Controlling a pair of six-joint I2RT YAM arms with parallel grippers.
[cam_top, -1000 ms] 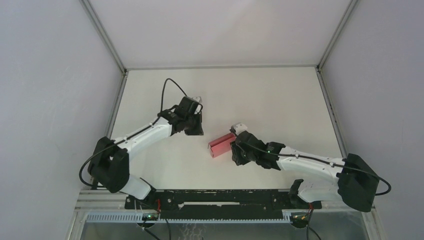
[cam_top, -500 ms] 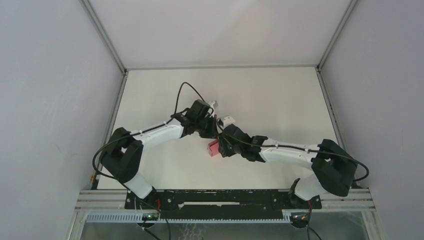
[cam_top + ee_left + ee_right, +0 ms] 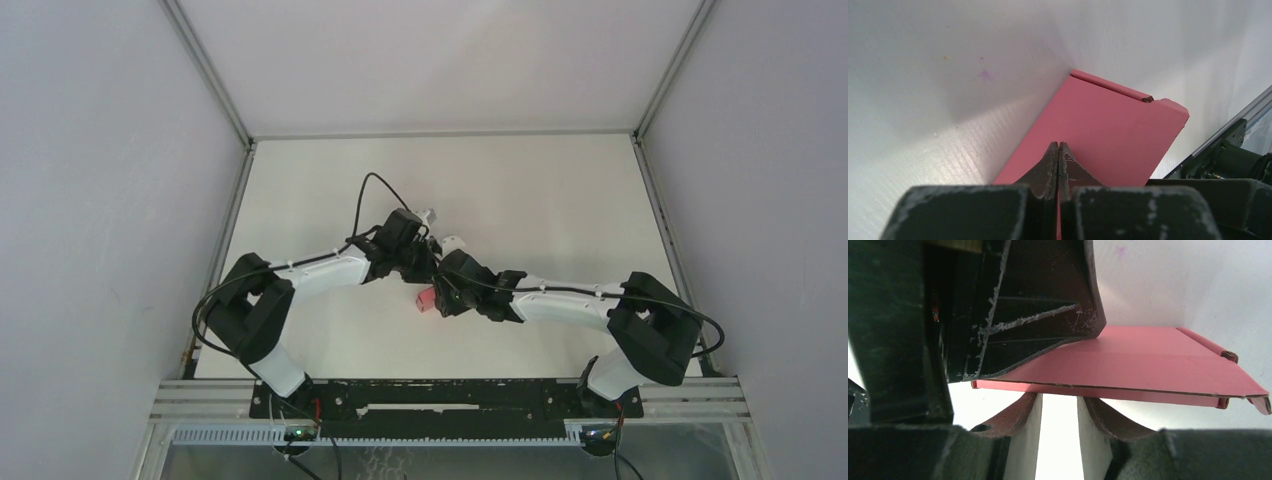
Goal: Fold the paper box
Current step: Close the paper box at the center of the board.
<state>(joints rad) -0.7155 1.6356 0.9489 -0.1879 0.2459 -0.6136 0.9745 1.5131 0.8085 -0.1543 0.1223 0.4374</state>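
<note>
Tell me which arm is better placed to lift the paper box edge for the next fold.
Probably the right. The right gripper is open, its fingertips at the paper box edge, seemingly under it. The left gripper is shut and rests on the top panel, suited to hold it down.

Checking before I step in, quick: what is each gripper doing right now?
Left gripper: shut, tips against the paper box, gripping nothing.
Right gripper: open, fingers apart at its near edge, not clamping it.
</note>
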